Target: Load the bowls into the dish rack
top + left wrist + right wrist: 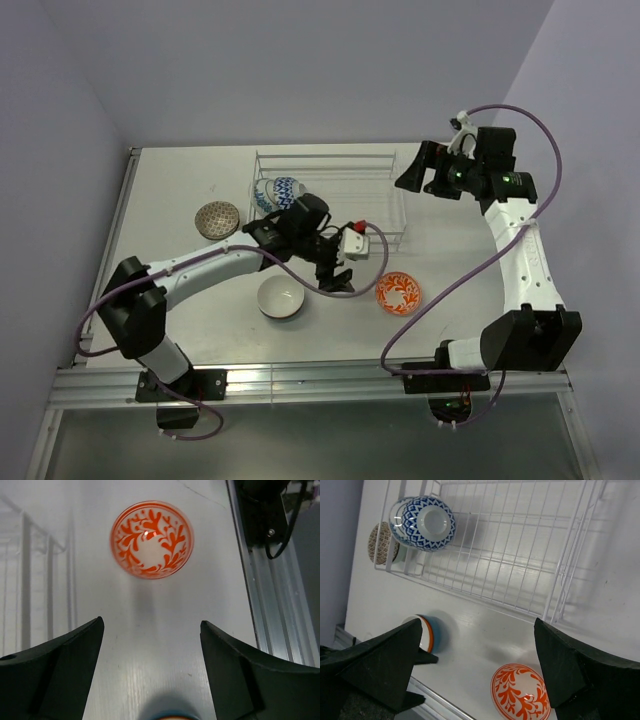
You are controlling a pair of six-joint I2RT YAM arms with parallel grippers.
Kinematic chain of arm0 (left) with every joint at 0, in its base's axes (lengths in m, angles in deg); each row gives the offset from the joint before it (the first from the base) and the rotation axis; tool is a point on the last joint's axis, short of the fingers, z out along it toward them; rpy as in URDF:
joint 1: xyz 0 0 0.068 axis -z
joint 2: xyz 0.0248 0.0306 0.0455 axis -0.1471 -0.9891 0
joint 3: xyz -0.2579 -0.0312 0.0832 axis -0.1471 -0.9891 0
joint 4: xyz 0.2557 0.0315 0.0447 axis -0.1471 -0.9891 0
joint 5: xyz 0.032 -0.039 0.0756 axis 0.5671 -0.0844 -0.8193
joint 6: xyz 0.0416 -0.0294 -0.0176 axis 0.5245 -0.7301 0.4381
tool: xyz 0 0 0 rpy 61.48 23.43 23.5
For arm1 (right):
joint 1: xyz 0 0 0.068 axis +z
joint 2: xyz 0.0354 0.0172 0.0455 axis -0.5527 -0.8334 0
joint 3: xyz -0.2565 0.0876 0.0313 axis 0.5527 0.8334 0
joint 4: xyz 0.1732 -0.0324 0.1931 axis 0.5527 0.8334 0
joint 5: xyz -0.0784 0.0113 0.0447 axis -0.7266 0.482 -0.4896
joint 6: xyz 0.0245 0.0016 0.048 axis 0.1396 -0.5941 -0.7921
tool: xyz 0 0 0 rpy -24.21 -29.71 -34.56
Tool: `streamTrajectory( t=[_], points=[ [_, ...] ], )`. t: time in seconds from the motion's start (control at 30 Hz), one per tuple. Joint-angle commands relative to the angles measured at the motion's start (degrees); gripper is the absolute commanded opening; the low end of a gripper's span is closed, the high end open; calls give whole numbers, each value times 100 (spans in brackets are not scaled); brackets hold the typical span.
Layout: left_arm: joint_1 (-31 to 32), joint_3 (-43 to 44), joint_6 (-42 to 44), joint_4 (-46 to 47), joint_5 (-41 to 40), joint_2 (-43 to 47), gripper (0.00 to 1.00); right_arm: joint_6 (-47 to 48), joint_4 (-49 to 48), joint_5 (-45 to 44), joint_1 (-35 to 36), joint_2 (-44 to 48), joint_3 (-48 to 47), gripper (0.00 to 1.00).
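The dish rack (340, 190) stands at the table's back middle. The blue-and-white bowl (280, 190) leans on edge in its left end; it also shows in the right wrist view (426, 521). The grey-brown bowl (216, 219) sits on the table left of the rack. The white bowl (281, 298) and the orange-red bowl (398, 293) sit upright in front of the rack. My left gripper (338, 280) is open and empty between them, facing the orange-red bowl (151, 539). My right gripper (418, 172) is open and empty above the rack's right end.
The rack's bars (30, 555) run close on the left of the left gripper (151, 630). A metal rail (270, 595) borders the table's near edge. From the right gripper (478, 625) the rack (520, 555), the white bowl (422, 632) and the orange-red bowl (520, 692) show below.
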Motion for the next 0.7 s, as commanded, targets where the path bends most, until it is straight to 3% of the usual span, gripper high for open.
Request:
streamTrajectory(
  t=[0.0, 0.27, 0.67],
  points=[
    [345, 455, 1157, -35, 116, -248, 81, 79, 104, 616, -405, 281, 37, 100],
    [829, 561, 2641, 317, 63, -1013, 78, 140, 351, 1093, -1258, 351, 361, 100],
    [1374, 622, 3787, 739, -332, -1813, 75, 351, 579, 1120, -1417, 526, 572, 100]
  ],
)
